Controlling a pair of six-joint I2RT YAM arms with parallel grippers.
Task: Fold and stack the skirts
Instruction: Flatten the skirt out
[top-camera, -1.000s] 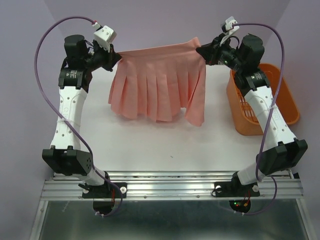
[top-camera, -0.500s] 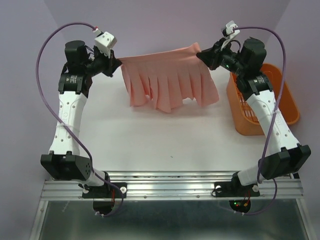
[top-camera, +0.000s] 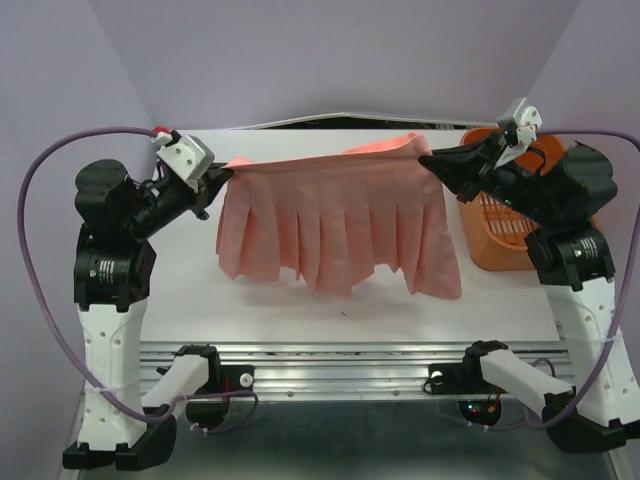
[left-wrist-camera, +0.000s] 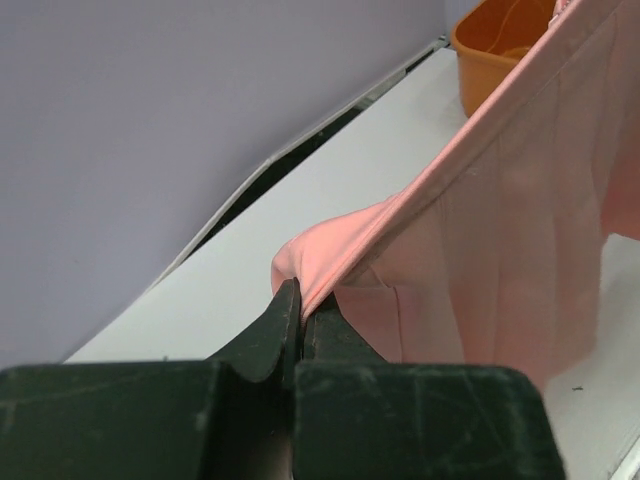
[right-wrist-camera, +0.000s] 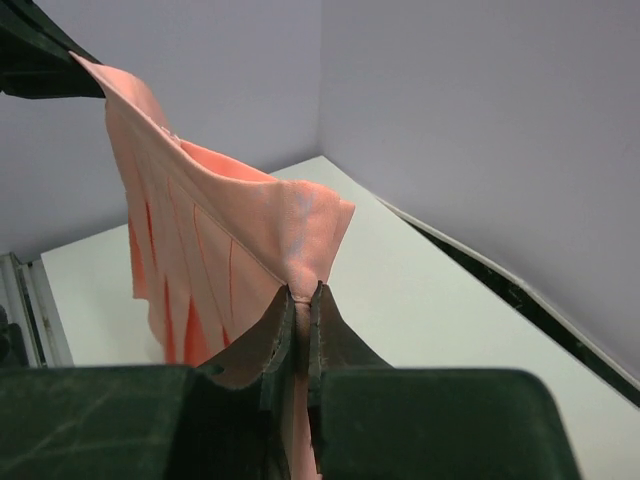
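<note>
One salmon-pink pleated skirt (top-camera: 335, 220) hangs in the air above the table, stretched by its waistband between both grippers. My left gripper (top-camera: 222, 176) is shut on the waistband's left end; in the left wrist view (left-wrist-camera: 298, 300) the fabric (left-wrist-camera: 520, 190) runs away from the jaws. My right gripper (top-camera: 430, 160) is shut on the waistband's right end; in the right wrist view (right-wrist-camera: 303, 297) the skirt (right-wrist-camera: 200, 230) drapes to the left. The hem hangs free over the table's near half. No other skirt is in view.
An orange plastic basket (top-camera: 490, 245) stands at the table's right side, behind my right arm; it also shows in the left wrist view (left-wrist-camera: 495, 45). The white table (top-camera: 300, 310) lies under the skirt, with purple walls around it.
Both arms have lifted and pulled the skirt up and toward the near edge. The skirt was already in the air and now hangs higher and spread wider.
</note>
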